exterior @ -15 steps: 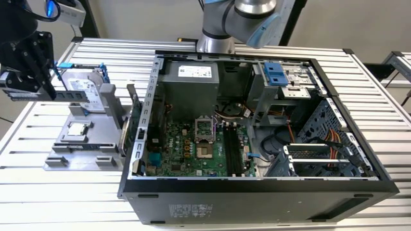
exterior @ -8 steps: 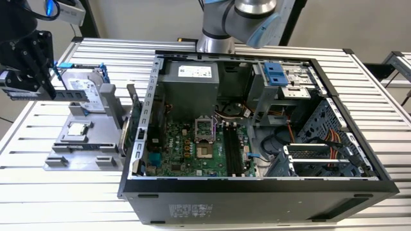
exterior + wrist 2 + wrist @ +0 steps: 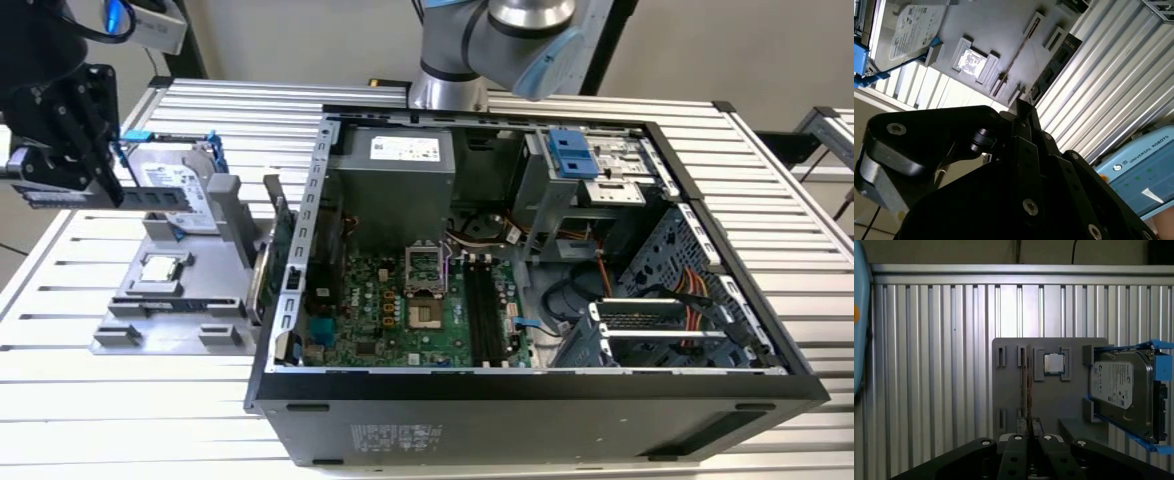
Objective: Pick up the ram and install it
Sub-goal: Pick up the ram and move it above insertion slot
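Tool (image 3: 1031,425) fingers drawn together, holding a ram stick. Another ram stick stands on edge in tray (image 3: 1054,407) below, its length in line with the finger gap.

Your case (image 3: 534,420) sits on the table (image 3: 134,430), with the tray (image 3: 174,325) beside it at the exterior view's left. The drive (image 3: 163,192) and one ram (image 3: 1028,385) stick are on the tray.

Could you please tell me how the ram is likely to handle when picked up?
The ram is a thin board standing on edge in the gray holder, so it is probably stiff and light. Freed from the holder, it would likely tip over.
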Robot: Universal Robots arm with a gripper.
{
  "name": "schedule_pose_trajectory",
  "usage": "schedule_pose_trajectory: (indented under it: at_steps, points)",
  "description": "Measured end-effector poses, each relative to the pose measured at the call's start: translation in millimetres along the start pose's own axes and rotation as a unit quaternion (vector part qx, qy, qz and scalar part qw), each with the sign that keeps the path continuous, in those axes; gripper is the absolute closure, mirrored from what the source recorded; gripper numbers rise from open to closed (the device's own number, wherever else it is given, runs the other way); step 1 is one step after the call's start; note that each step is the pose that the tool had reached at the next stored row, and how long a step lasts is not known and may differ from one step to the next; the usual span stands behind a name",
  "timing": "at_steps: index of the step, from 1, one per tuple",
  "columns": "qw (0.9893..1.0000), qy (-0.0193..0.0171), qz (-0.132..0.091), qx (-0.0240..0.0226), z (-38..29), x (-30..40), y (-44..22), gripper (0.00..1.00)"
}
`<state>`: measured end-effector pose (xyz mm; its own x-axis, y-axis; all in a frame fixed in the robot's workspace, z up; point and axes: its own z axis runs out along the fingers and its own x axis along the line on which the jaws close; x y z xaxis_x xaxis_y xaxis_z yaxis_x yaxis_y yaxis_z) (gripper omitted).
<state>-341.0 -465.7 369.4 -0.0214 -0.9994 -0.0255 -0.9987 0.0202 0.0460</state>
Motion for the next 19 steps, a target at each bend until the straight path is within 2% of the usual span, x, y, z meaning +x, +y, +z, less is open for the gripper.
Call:
schedule_pose_trajectory:
  at_steps: [11, 19]
  points:
    - [1.0000, 0.0000, 0.000, 0.0000, -0.5, -0.2, -11.4, 1.00]
    - [1.0000, 0.0000, 0.000, -0.0007, -1.1, -0.5, -22.9, 1.00]
